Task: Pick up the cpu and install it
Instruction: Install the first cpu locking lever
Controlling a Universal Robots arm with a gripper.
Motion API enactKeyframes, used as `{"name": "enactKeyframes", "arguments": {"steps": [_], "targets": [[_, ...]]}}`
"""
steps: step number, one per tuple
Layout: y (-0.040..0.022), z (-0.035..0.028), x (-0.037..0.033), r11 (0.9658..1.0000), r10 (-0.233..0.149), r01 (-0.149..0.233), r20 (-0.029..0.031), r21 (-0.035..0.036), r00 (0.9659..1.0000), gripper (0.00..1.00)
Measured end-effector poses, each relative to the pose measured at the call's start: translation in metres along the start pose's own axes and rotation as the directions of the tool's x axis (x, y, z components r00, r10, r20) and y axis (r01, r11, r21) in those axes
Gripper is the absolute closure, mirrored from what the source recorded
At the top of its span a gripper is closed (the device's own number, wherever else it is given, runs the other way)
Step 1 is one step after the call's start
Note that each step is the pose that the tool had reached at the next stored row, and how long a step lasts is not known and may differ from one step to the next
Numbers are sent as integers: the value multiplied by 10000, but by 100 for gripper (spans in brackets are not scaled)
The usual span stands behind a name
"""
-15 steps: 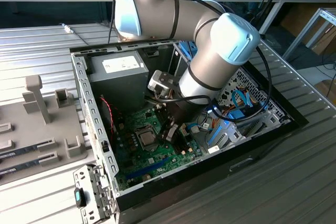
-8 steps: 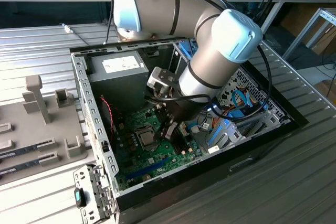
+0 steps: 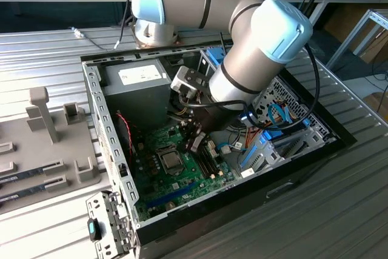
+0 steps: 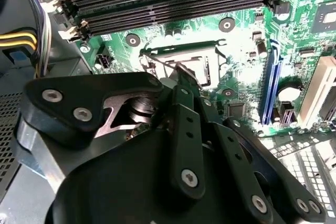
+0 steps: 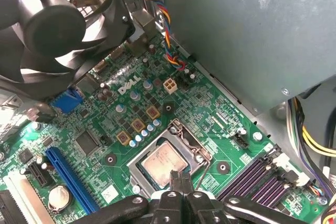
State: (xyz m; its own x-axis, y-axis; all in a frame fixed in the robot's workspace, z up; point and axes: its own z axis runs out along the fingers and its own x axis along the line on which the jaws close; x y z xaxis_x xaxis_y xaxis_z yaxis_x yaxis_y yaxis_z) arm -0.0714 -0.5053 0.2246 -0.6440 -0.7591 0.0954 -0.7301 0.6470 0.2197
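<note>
Ribbed metal desk (image 3: 54,47), carrying one open desktop computer case (image 3: 97,104) laid on its side; workshop benches behind. Contents of case: green motherboard (image 5: 105,108), grey power-supply box (image 3: 136,86), black fan (image 5: 52,24), bundled coloured cables (image 5: 170,51), four empty memory slots (image 4: 168,1). Item of interest: the cpu (image 5: 164,162), a small square chip with dull metal top, already lying flat in its socket on the motherboard, bounded by the silver socket frame (image 5: 134,169); in the exterior view the same chip (image 3: 171,162) sits near the middle of the board. Pincer (image 5: 180,179): black fingers pressed together, tips meeting at a narrow point, nothing pinched between them. Relation: the cpu lies directly below and just ahead of the pincer tips, which hover close over the socket's near edge, beside the thin retention lever (image 5: 206,174); whether the tips touch the frame or lever cannot be told. Being square, the chip has no long axis. In the second wrist view the pincer (image 4: 184,77) reaches over the socket, partly covering it.
</note>
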Motion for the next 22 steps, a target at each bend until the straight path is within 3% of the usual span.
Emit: {"name": "enactKeyframes", "arguments": {"steps": [13,19,22], "targets": [[117,26,39,10000,-10,10,22,-21,10000,89],[158,-128,49,10000,-26,27,83,-70,10000,89],[172,-173,48,9999,-38,39,119,-104,9999,89]]}}
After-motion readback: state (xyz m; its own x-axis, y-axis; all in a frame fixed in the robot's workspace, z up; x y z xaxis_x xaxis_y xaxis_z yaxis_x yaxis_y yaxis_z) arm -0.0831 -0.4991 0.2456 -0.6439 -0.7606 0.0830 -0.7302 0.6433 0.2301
